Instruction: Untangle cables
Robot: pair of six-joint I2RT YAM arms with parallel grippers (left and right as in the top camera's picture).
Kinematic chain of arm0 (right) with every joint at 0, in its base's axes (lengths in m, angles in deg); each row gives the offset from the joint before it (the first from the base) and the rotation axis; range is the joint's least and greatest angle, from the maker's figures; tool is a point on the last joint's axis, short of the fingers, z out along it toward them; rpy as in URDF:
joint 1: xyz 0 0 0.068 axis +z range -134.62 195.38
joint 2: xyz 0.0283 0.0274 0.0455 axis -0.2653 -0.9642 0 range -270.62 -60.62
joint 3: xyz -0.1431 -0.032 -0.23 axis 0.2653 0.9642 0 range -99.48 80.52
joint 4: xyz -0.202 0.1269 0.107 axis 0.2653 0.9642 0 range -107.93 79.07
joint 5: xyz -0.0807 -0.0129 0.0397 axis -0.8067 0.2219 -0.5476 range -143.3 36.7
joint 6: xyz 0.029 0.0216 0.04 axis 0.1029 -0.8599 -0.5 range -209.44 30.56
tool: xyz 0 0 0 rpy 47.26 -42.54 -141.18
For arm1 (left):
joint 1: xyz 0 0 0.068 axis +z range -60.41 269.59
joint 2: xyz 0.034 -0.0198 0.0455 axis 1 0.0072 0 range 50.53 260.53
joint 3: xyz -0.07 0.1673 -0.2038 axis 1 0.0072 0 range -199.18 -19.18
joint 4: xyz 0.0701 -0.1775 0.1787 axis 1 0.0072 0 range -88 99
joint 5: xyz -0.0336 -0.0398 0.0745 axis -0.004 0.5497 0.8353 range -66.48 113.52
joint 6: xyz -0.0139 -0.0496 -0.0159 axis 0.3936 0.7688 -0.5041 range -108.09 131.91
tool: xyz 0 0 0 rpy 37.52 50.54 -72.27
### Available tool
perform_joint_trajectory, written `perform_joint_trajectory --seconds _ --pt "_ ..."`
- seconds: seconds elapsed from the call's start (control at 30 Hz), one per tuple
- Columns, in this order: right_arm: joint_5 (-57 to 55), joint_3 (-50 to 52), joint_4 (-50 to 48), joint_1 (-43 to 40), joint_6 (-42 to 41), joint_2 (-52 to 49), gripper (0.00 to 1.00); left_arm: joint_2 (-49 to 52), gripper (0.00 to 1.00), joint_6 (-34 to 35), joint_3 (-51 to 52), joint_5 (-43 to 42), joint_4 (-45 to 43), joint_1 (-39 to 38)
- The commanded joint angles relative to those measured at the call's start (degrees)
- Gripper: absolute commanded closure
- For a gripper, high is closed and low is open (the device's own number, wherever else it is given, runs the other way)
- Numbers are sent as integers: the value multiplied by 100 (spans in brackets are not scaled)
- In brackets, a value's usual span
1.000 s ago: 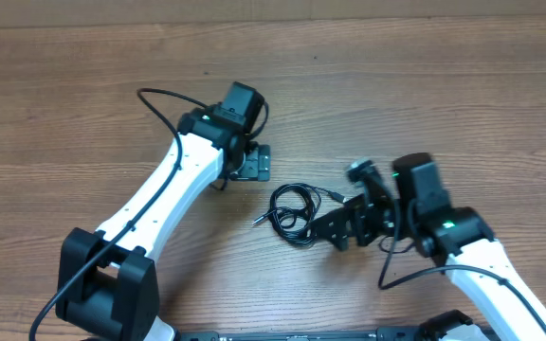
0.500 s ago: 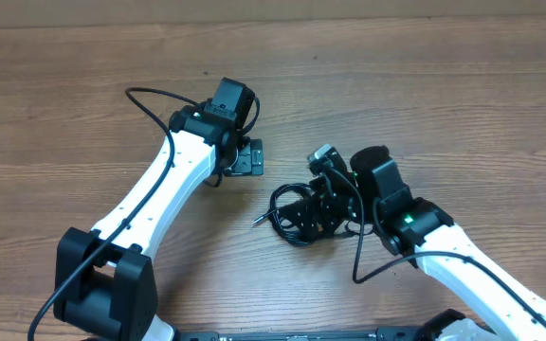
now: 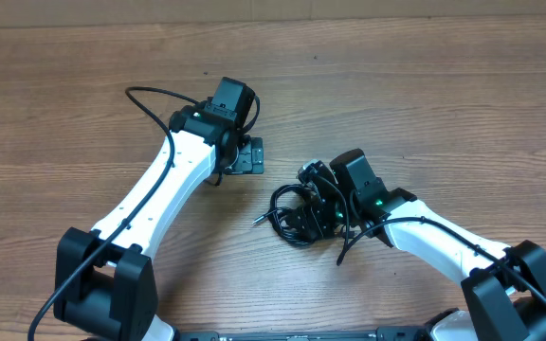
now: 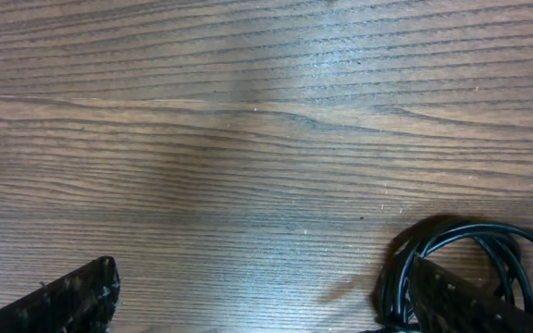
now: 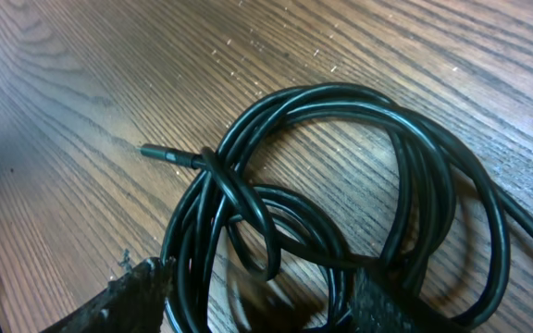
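Right hand (image 5: 262, 301) now down astride the cables (image 5: 333, 90), half-spread; left hand (image 4: 266, 310) wide, unmoved.

In the overhead view the right gripper (image 3: 318, 204) covers the right side of the cables (image 3: 292, 230), so we cannot see its fingertips there. From the right wrist, the bottom edge cuts off both fingers (image 5: 137, 296). The strands between them are blurred, and we cannot tell whether they press the cables (image 5: 413, 185). The plug (image 5: 160, 154) is slim and clearly visible. From the left wrist, the bottom edge crops the left gripper's fingers (image 4: 72, 296) and the cables (image 4: 442, 229).
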Motion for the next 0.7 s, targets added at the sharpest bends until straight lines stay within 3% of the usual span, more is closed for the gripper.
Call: perform_joint_trajectory --seconds 0.0,0.3,0.6,0.67 --pt "96 -133 -61 28 55 0 41 20 0 -94 -83 70 -9 37" --pt "201 -122 -87 225 507 0 53 20 0 -94 -81 68 -9 37" --pt "-236 -122 -28 354 647 0 53 20 0 -118 -81 70 -4 37" --pt "-317 -122 -44 354 649 0 47 20 1 -155 -81 70 -4 37"
